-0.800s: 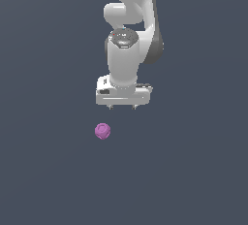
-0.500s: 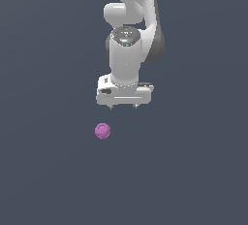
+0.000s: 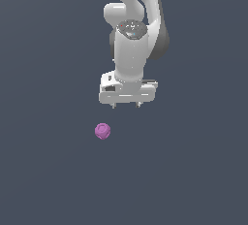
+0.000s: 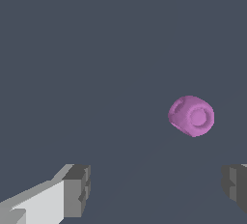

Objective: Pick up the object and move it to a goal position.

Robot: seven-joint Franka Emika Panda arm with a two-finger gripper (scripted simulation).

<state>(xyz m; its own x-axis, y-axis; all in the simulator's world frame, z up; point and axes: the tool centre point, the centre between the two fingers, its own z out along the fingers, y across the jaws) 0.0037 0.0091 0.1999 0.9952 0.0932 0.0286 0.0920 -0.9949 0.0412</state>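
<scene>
While apart from the wide-open, empty end effector (image 3: 126, 105), a small purple-pink bumpy lump (image 3: 102, 131).

No readable text, labels or numbers — none anywhere.

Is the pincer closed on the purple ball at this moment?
No. The purple ball lies apart from the pincer, whose fingers stand wide open with nothing between them.

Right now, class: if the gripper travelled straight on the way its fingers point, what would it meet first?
Probably the bare grey floor. The open gripper points down, and the purple object lies off its line, toward the exterior view's left. Depth is unclear, so this is hedged.
</scene>
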